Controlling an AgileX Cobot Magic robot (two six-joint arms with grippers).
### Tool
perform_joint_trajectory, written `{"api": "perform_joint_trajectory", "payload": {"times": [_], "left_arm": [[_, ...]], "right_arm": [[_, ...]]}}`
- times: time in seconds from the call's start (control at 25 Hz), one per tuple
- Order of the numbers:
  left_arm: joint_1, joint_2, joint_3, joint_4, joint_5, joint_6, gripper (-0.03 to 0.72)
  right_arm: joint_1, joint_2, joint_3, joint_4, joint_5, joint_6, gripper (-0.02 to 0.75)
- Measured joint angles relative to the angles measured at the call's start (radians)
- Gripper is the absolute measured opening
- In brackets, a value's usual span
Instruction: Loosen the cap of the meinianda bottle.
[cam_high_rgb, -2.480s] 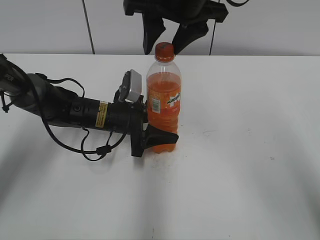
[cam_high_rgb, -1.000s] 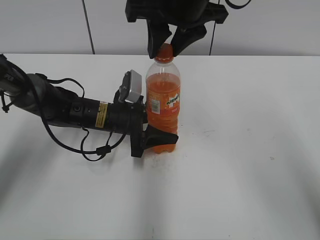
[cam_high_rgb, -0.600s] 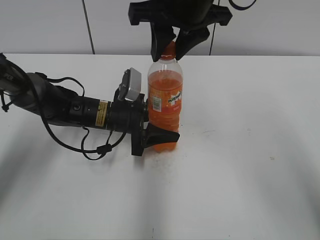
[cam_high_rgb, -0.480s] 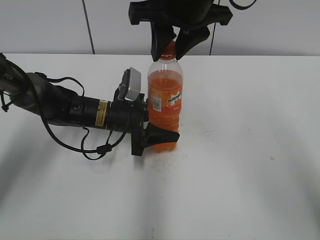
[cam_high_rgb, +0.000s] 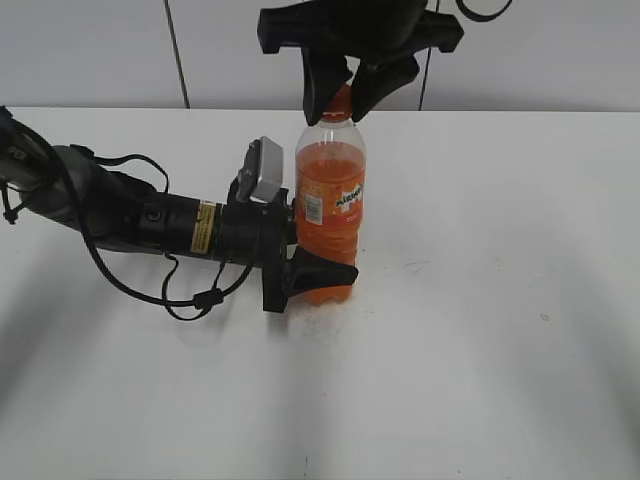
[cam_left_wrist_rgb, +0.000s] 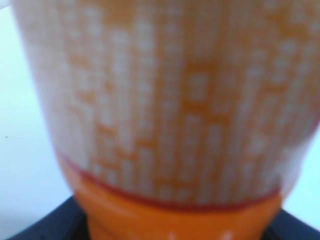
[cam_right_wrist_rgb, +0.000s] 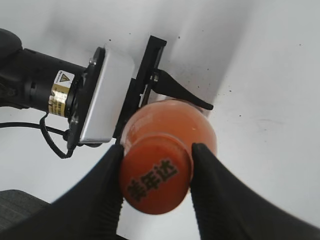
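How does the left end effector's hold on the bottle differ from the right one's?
The left end effector lies level and clamps the low body of the meinianda bottle; the right end effector comes from above and pinches the cap. The left spans the wide body, the right the narrow cap. Both are black and closed on it.

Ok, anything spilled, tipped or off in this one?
Nothing stands out. The meinianda bottle stands upright on the table, left gripper clamped low on it, right gripper closed on the cap. No liquid spilled.
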Motion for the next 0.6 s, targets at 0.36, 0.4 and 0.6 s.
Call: {"api": "perform_joint_trajectory", "payload": {"times": [0.36, 0.4, 0.6], "left_arm": [[0.000, 0.001, 0.000, 0.004, 0.023, 0.000, 0.400], [0.000, 0.001, 0.000, 0.004, 0.024, 0.000, 0.400], [0.000, 0.001, 0.000, 0.004, 0.024, 0.000, 0.400]], "right_arm": [[0.000, 0.006, 0.000, 0.003, 0.000, -0.002, 0.384], [0.000, 0.006, 0.000, 0.005, 0.000, -0.002, 0.417], [0.000, 0.006, 0.000, 0.008, 0.000, -0.002, 0.474]]}}
